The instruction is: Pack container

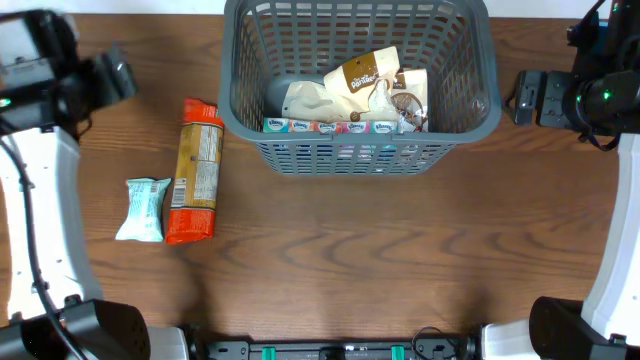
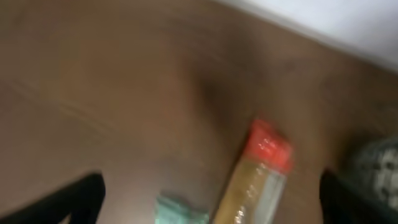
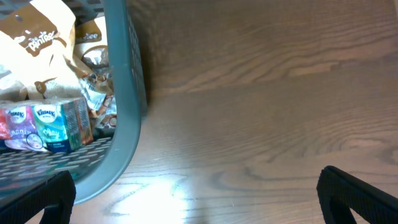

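The dark grey basket (image 1: 470, 110) stands at the top middle of the table and holds several snack packets and a row of tissue packs (image 1: 330, 127). Its rim also shows in the right wrist view (image 3: 121, 93). An orange-ended cracker packet (image 1: 195, 170) and a pale green packet (image 1: 142, 209) lie on the table left of the basket. They show blurred in the left wrist view, the cracker packet (image 2: 258, 180) and the green packet (image 2: 177, 210). My left gripper (image 2: 211, 202) is open and empty above them. My right gripper (image 3: 199, 193) is open and empty over bare table right of the basket.
The wood table (image 1: 400, 260) runs across the whole view. The left arm (image 1: 60, 75) sits at the top left and the right arm (image 1: 580, 95) at the top right. A white wall edge (image 2: 336, 25) shows beyond the table.
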`<state>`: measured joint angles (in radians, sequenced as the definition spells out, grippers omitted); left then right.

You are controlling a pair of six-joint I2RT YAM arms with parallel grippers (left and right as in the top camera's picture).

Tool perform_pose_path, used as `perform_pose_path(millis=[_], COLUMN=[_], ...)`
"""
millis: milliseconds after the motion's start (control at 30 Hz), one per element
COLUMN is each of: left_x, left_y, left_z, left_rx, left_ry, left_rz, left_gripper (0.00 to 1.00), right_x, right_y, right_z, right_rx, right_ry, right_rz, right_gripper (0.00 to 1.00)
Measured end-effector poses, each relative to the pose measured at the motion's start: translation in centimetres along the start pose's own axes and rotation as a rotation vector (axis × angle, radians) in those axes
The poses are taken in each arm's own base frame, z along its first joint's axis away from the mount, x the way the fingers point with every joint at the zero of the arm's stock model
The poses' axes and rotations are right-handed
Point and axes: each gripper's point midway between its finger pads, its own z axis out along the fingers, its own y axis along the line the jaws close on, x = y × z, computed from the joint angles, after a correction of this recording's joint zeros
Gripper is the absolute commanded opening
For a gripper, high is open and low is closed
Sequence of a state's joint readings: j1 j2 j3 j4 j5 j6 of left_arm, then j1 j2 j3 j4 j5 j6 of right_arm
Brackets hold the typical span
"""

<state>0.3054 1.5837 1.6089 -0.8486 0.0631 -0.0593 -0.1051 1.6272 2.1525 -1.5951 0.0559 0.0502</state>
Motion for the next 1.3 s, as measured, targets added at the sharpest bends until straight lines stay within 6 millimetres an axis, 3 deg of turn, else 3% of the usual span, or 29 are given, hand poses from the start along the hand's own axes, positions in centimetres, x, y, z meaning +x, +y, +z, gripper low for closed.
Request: perform_pose_path(millis=[133,267,433,600,933,1300], left_x=[4.4,9.7,13.9,15.8,17.0,19.8], left_y=[2.5,3.2,4.0,5.0,7.5,7.9], left_z=[0.6,2.2,4.4,6.5,8.5,10.7], left_rx=[-0.057,-0.068,-0.072,-0.072,-0.102,-0.095], left_ry=[0.163,0.33,0.421,0.425,0.399,0.381], left_rz=[-0.03,0.026,0.135,0.261,0.401,0.442], left_gripper=[0.99,0.99,0.99,0.99,0.98,0.97], right_x=[-0.3,-0.5,-0.8,-0.9,-0.9,-0.9], right_y=[0.0,0.0,0.0,0.1,0.0,0.0], right_z=[0.0,0.0,0.0,0.0,0.0,0.0], right_rx=[-0.001,-0.001,-0.002,-0.002,-0.002,-0.002], right_ry=[-0.011,-0.021,-0.033,-0.035,-0.036,-0.036], right_rz=[0.001,0.001,0.002,0.002,0.0,0.0], right_gripper=[0.99,0.99,0.99,0.99,0.99,0.99])
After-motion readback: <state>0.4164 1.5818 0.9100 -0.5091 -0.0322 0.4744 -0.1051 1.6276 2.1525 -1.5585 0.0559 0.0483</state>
